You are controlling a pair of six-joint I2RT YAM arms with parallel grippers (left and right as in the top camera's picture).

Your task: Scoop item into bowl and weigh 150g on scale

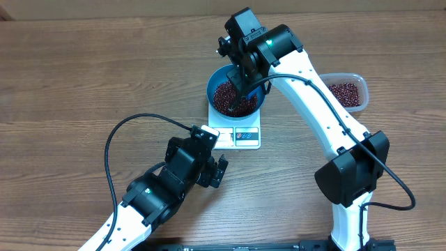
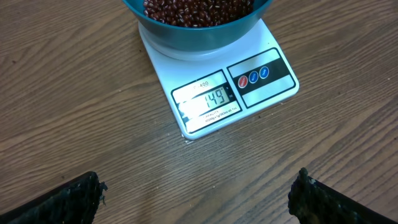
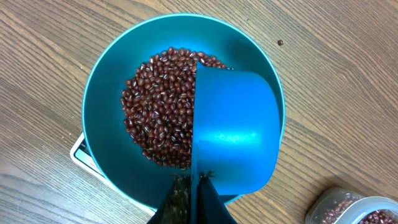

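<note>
Two robot arms share a wood-grain counter [image 1: 83,70], where a deep, bright blue bowl [image 3: 102,87] stands on a small white scale [image 2: 158,56] in the upper centre of the overhead frame. Dark red-brown beans [image 3: 155,118] lie heaped inside the bowl, toward the left of the right wrist view. The right hand [image 3: 194,199], on the white arm reaching in from the lower right, is clamped on the handle of a smaller blue scoop [image 3: 236,137]. The scoop hangs over the bowl's right half, tipped so that its straight rim faces the heap; whether any beans are in it cannot be told. The left hand [image 2: 198,202] sits in the lower centre of the overhead frame, near the front of the scale. Its two dark fingers [image 2: 78,199] are spread wide at the bottom corners of its own wrist view and hold nothing. Higher in that view, the scale's display [image 2: 208,99] reads 149, with three round buttons [image 2: 253,77], one red and two blue, on a panel to its right. A clear rectangular tub [image 1: 361,82] holding more beans sits in the upper right of the overhead frame, well apart from the scale. One stray bean [image 3: 280,42] lies on the bare counter at the upper right of the right wrist view.
</note>
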